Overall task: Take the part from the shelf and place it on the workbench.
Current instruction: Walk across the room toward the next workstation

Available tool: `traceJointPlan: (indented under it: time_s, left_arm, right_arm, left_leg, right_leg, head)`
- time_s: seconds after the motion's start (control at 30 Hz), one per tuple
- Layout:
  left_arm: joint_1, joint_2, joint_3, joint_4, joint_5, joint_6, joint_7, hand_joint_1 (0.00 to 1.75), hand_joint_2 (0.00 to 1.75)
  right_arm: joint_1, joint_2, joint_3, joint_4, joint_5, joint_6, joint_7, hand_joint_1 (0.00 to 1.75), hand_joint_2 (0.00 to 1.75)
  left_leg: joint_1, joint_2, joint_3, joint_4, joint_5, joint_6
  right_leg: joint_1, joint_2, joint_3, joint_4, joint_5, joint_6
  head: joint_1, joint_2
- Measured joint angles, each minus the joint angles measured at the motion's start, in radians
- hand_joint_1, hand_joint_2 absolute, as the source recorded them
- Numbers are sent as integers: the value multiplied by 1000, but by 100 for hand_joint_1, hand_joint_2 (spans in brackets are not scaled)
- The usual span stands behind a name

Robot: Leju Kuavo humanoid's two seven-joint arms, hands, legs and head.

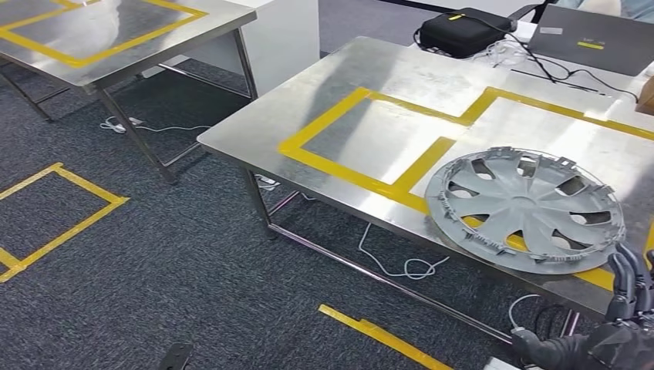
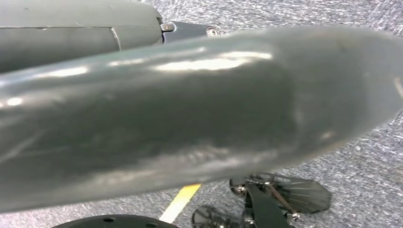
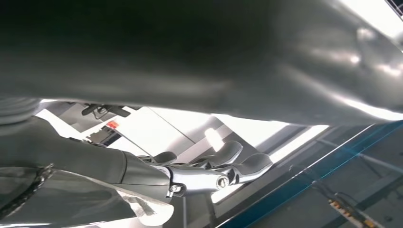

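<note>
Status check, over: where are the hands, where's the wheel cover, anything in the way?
Right hand at the wheel cover's near rim, grip unclear. Left hand low over carpet. Cover lies flat on the workbench, across yellow tape. Nothing blocking.

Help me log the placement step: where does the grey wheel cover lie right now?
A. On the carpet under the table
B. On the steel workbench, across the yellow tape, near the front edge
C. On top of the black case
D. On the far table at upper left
B. The head view shows the wheel cover lying flat on the workbench, overlapping the yellow tape, with the right hand at its near rim.
</note>
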Motion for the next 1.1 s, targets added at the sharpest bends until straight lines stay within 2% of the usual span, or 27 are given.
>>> traceJointPlan:
  time_s: [0.03, 0.1, 0.13, 0.17, 0.2, 0.27, 0.3, 0.33, 0.37, 0.4, 0.47, 0.5, 0.53, 0.63, 0.67, 0.7, 0.73, 0.77, 0.8, 0.83, 0.87, 0.9, 0.93, 0.97, 1.0, 1.03, 1.1]
  left_arm:
    - [0, 0, 1, 0, 0, 0, 1, 0, 0]
    - [0, 1, 4, 0, 0, 1, 3, 0, 0]
    - [1, 1, 5, 0, 0, 2, 3, 0, 0]
    - [1, 1, 7, 0, 0, 3, 3, 0, 0]
    - [2, 2, 9, 0, 0, 3, 4, 0, 0]
    - [3, 2, 11, 0, 0, 3, 5, 0, 0]
    - [3, 2, 12, 0, 0, 2, 7, 0, 0]
    - [3, 1, 12, 0, 1, 2, 7, 0, 0]
    - [3, 1, 12, 0, 1, 1, 8, 0, 0]
    - [3, 1, 12, 0, 1, 0, 9, 0, 0]
    - [2, 2, 13, 0, 1, 0, 9, 0, 0]
    - [0, 3, 13, 0, 2, 0, 8, 0, 0]
    - [-1, 3, 13, 0, 2, -1, 7, 0, 0]
    - [-1, 1, 13, 0, 2, -3, 5, 0, 0]
    - [-2, 0, 13, 0, 2, -3, 5, 0, 0]
    - [-2, 0, 13, 0, 2, -3, 5, 0, 0]
    - [-4, 0, 13, 0, 2, -3, 5, 0, 0]
    - [-4, 0, 13, 0, 2, -3, 5, 0, 0]
    - [-4, 0, 13, 0, 2, -3, 5, 0, 0]
    - [-4, -1, 13, 0, 1, -3, 6, 0, 0]
    - [-3, -2, 13, 0, 1, -3, 7, 0, 0]
    - [-3, -2, 13, 0, 0, -3, 9, 0, 0]
    - [-3, -2, 13, 0, -1, -3, 10, 0, 0]
    - [-3, -3, 13, 0, -1, -3, 12, 0, 0]
    - [-3, -4, 14, 0, -2, -2, 13, 0, 0]
    - [-3, -5, 14, 0, -2, -2, 15, 0, 0]
    - [-3, -7, 13, 0, -3, -1, 16, 0, 0]
  right_arm:
    - [0, 0, 0, -1, 0, 0, 0, 0, 0]
    - [1, 0, 0, -2, -1, 0, 1, 0, 0]
    - [1, 0, 0, -2, -1, 0, 1, 0, 0]
    - [1, 1, -1, -2, -1, 0, 1, 0, 0]
    - [0, 2, -1, -2, -1, 0, 1, 0, 0]
    - [1, 4, -1, -2, -1, 0, 1, 0, 0]
    - [1, 4, -1, -2, -1, 0, 2, 0, 0]
    - [1, 4, -1, -2, -1, 0, 2, 0, 0]
    - [1, 4, -1, -2, -1, 0, 2, 0, 0]
    - [1, 4, -1, -2, -1, 0, 2, 0, 0]
    - [0, 4, -1, -2, -1, 0, 2, 0, 0]
    - [-1, 4, -1, -2, -1, 0, 2, 0, 0]
    - [-1, 5, -1, -2, -1, 0, 2, 0, 0]
    - [-2, 5, -1, -2, -1, 0, 2, 0, 0]
    - [-2, 5, -1, -2, -1, 0, 3, 0, 0]
    - [-2, 5, -1, -2, -2, 0, 3, 0, 0]
    - [-1, 5, -1, -1, -2, 0, 3, 0, 0]
    - [-1, 5, -1, -1, -2, 0, 4, 0, 0]
    - [-1, 5, 0, -1, -2, 0, 4, 0, 0]
    - [-1, 5, 0, 0, -2, 0, 5, 0, 0]
    - [0, 5, 0, 0, -3, 0, 5, 0, 0]
    - [0, 5, 0, 1, -3, 0, 6, 0, 0]
    - [0, 5, 0, 1, -4, 0, 6, 0, 0]
    - [-1, 5, 0, 1, -4, -1, 6, 0, 0]
    - [-1, 5, 0, 1, -6, -1, 6, 0, 0]
    - [-1, 5, 0, 1, -6, -1, 7, 0, 0]
    - [1, 5, 0, 1, -8, -1, 10, 0, 0]
  left_leg:
    - [-1, 0, -2, 1, 6, -6]
    - [0, -1, -5, 2, 14, -17]
    - [2, -1, -8, 10, 3, -23]
    - [3, -2, -15, 32, -25, -29]
    - [5, -2, -27, 75, -69, -35]
    - [7, -3, -58, 206, -169, -43]
    - [8, -3, -67, 265, -198, -45]
    - [8, -3, -64, 297, -205, -45]
    - [8, -3, -43, 288, -192, -44]
    - [8, -3, -6, 245, -169, -41]
    - [6, -3, 96, 90, -123, -30]
    - [4, -4, 133, 26, -113, -24]
    - [2, -4, 154, -15, -110, -20]
    - [1, -2, 147, -36, -102, -6]
    - [3, -1, 141, -38, -93, 1]
    - [5, 1, 133, -41, -84, 8]
    - [5, 3, 122, -42, -75, 13]
    - [4, 4, 110, -41, -66, 16]
    - [3, 4, 96, -40, -56, 17]
    - [1, 4, 81, -39, -46, 17]
    - [1, 4, 68, -37, -37, 17]
    - [0, 4, 55, -34, -30, 16]
    - [0, 4, 44, -29, -23, 13]
    - [0, 4, 34, -24, -18, 10]
    - [-2, 3, 26, -19, -12, 6]
    - [-3, 2, 20, -15, -6, 1]
    - [-4, 2, 15, -12, 7, -9]
  right_leg:
    - [2, 1, 9, -20, -1, -3]
    - [2, 0, -2, -24, 8, -14]
    - [1, -2, -8, -24, 15, -21]
    - [0, -4, -14, -25, 23, -30]
    - [-2, -6, -23, -26, 32, -36]
    - [0, -7, -40, -25, 48, -42]
    - [0, -8, -49, -24, 57, -42]
    - [1, -8, -58, -22, 66, -41]
    - [2, -8, -66, -20, 73, -41]
    - [3, -8, -76, -17, 79, -39]
    - [5, -7, -91, -9, 87, -35]
    - [7, -7, -97, -5, 91, -31]
    - [8, -8, -103, -2, 96, -27]
    - [7, -8, -114, 1, 107, -10]
    - [7, -6, -123, 12, 93, -5]
    - [6, -5, -137, 38, 65, 0]
    - [5, -3, -158, 88, 21, 4]
    - [4, -2, -181, 152, -25, 7]
    - [4, -2, -200, 219, -60, 10]
    - [3, -2, -210, 270, -75, 12]
    - [3, -2, -203, 284, -66, 12]
    - [3, -2, -180, 268, -42, 12]
    - [3, -2, -135, 208, -9, 10]
    - [3, -2, -85, 132, 10, 8]
    - [4, -2, -35, 58, 18, 4]
    - [5, -1, 0, 0, 18, 1]
    - [8, 0, 14, -35, 11, -8]
  head:
    - [0, 0]
    - [-1, 0]
    - [-1, 0]
    - [-3, 0]
    - [-4, 0]
    - [-6, 0]
    - [-6, 0]
    - [-7, 0]
    - [-7, 0]
    - [-7, 0]
    - [-7, 0]
    - [-6, 0]
    - [-6, 0]
    - [-6, 0]
    - [-5, 0]
    - [-3, 0]
    - [-1, 0]
    - [1, 0]
    - [2, 0]
    - [2, 0]
    - [2, 0]
    - [2, 0]
    - [2, 0]
    - [2, 0]
    - [1, 0]
    - [1, 0]
    - [0, 0]
